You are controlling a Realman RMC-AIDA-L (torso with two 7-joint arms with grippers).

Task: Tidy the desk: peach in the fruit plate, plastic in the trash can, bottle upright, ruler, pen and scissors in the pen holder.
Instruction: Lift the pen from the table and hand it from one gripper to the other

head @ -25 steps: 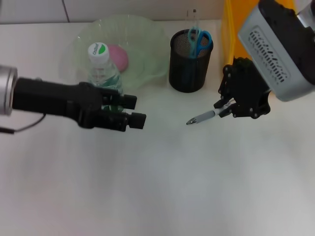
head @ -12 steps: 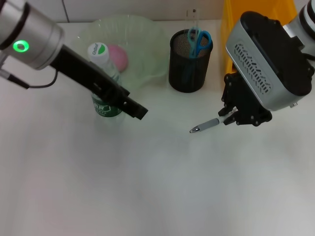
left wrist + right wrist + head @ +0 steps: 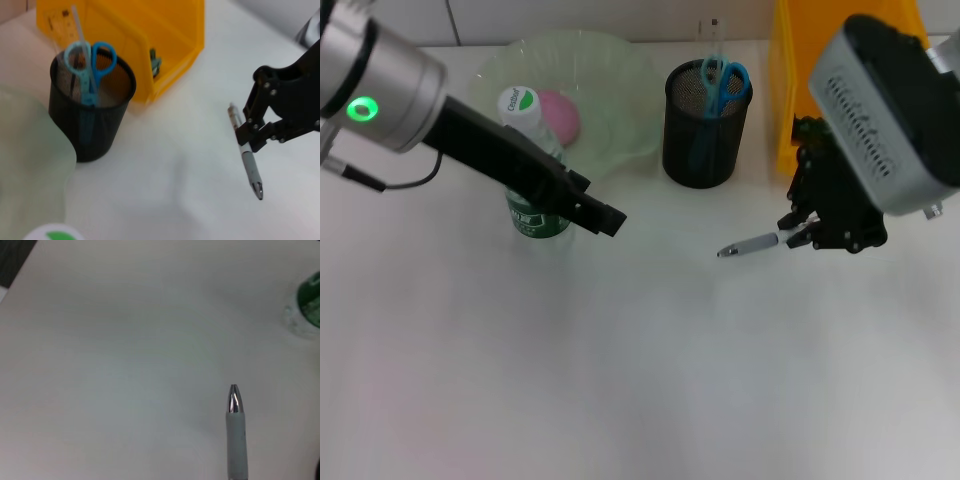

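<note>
1. Two grippers in view: right gripper (image 3: 798, 233) near the table's right side, clamped near the middle of the pen (image 3: 750, 244), pen lying nearly level, silver tip aimed toward the table's middle, lifted off the white table (image 3: 640, 380).
2. Left gripper (image 3: 605, 217) just in front of the bottle (image 3: 528, 150); cannot tell whether fingers parted or closed.
3. Bottle upright, white and green cap on top, touching the front edge of the fruit plate (image 3: 620, 90).
4. Pink peach (image 3: 562, 115) lying in the pale green plate, behind the bottle.
5. Black mesh pen holder (image 3: 705, 130) just right of the plate, holding blue-handled scissors (image 3: 723, 80) and a clear ruler (image 3: 77, 25).
6. Yellow trash can (image 3: 790, 90) right beside the holder, behind the right gripper.
</note>
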